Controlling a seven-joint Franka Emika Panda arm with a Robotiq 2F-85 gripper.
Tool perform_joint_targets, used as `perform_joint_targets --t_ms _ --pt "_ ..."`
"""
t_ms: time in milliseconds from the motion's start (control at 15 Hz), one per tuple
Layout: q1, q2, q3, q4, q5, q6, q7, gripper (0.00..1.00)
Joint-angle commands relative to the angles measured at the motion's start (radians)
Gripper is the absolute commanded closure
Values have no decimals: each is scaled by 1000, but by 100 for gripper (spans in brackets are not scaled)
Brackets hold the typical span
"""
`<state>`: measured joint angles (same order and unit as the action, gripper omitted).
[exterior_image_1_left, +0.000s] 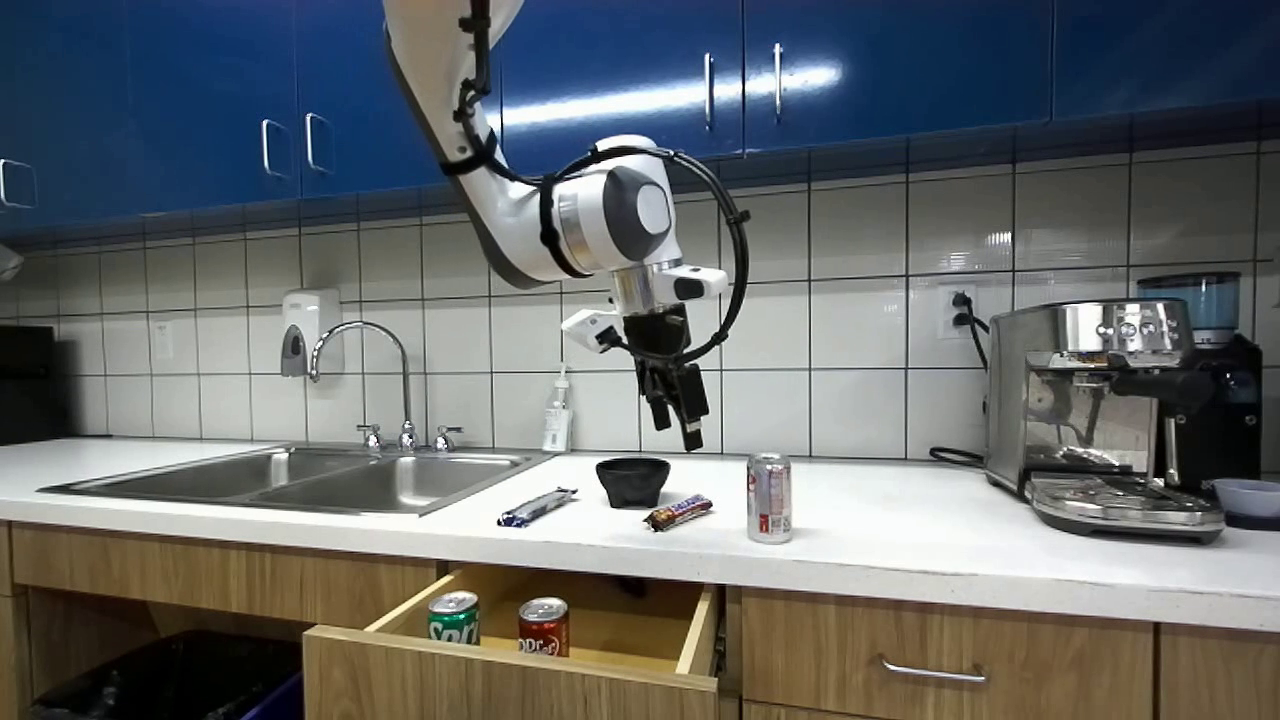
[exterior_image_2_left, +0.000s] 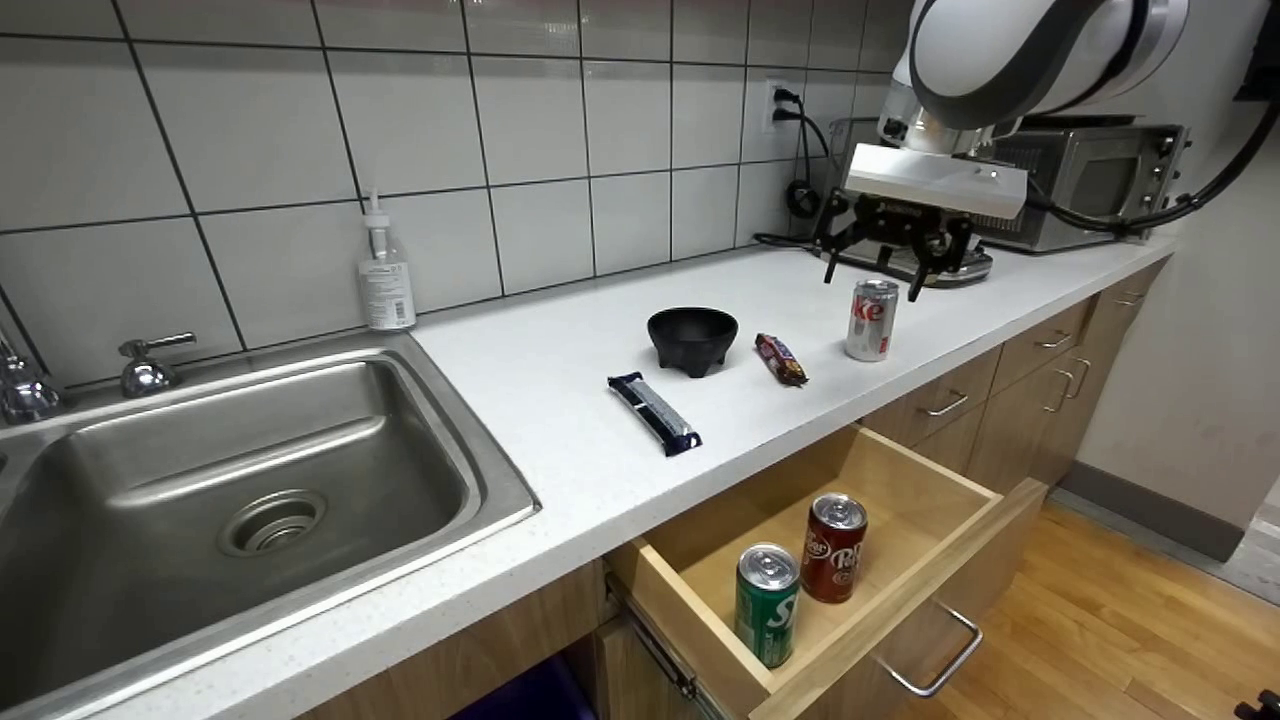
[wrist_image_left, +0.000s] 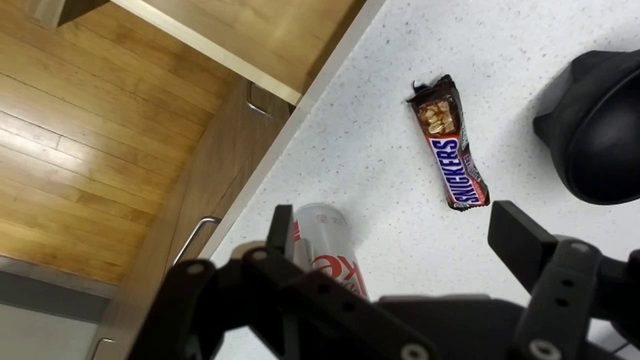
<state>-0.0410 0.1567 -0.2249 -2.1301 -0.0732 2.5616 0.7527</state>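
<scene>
My gripper hangs in the air above the white counter, its black fingers spread wide and holding nothing. A silver Coke can stands upright below it; in the wrist view one finger covers part of that can. A Snickers bar lies on the counter beyond the fingertips. Beside the bar stands a black footed bowl, cut off by the frame edge in the wrist view. A dark blue and silver wrapped bar lies on the sink side of the bowl.
Under the counter edge a drawer is pulled out, with a green Sprite can and a Dr Pepper can standing inside. A steel sink and soap bottle lie to one side, an espresso machine to the other.
</scene>
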Motion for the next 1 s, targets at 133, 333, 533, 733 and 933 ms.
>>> perform_joint_targets --t_ms 133,333,533,733,933 --pt "-31 53 -2 94 -1 -84 -12 0" --pt "-45 76 -9 119 -2 -82 -32 0" --pt "-51 102 -20 135 -19 -68 -43 0" --pt "-44 131 -40 153 -55 -57 -28 0" --pt "-41 157 -51 171 -82 -52 -31 0"
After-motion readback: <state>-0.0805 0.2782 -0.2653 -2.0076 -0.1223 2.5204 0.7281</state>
